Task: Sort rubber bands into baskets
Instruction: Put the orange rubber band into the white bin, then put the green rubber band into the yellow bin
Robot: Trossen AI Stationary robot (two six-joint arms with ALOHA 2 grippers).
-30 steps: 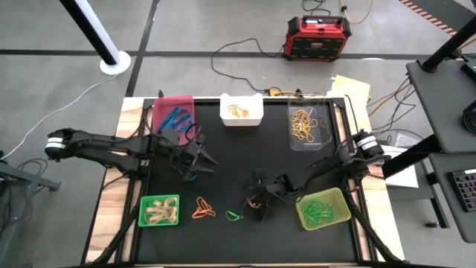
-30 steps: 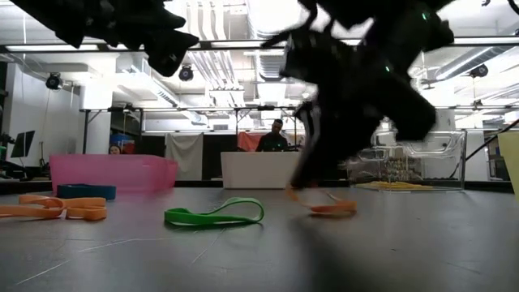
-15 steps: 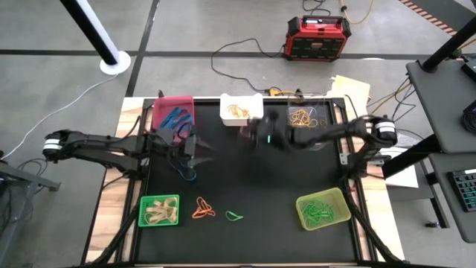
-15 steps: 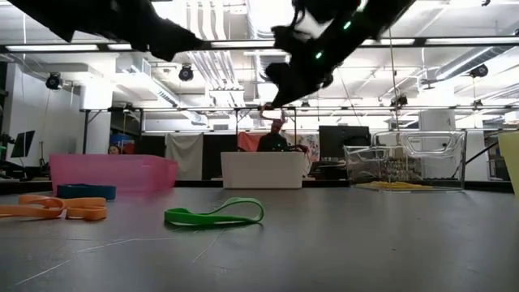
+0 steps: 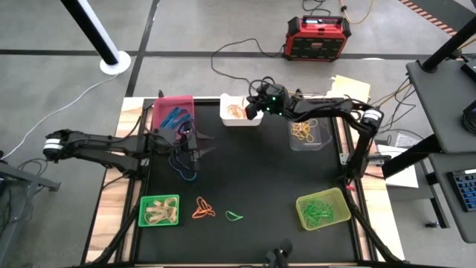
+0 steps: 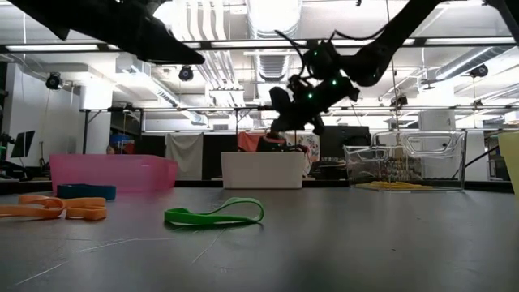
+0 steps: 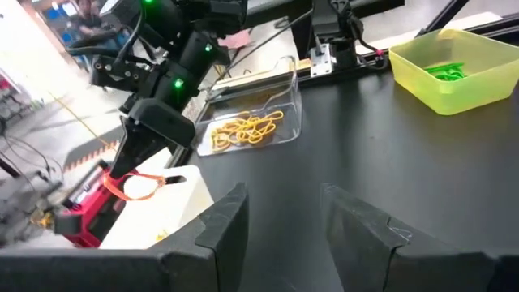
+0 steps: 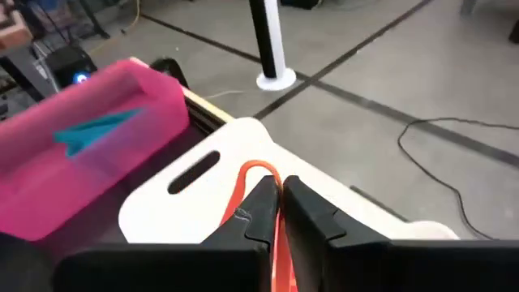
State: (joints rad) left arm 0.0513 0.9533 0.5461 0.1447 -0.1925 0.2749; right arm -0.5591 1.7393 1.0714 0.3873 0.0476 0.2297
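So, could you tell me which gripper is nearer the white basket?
Right. The right gripper hangs over the white basket, holding an orange band; the left gripper is away, beside the pink basket.

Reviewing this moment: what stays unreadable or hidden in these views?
- Left claw: the high view is too small to show whether it grips the blue rubber band below it.
- White basket: contents hidden behind its wall in the low view.
- Orange rubber band in the right claw: lower part cut off by the fingers in the right wrist view.
- Pink basket: blue contents blurred there.
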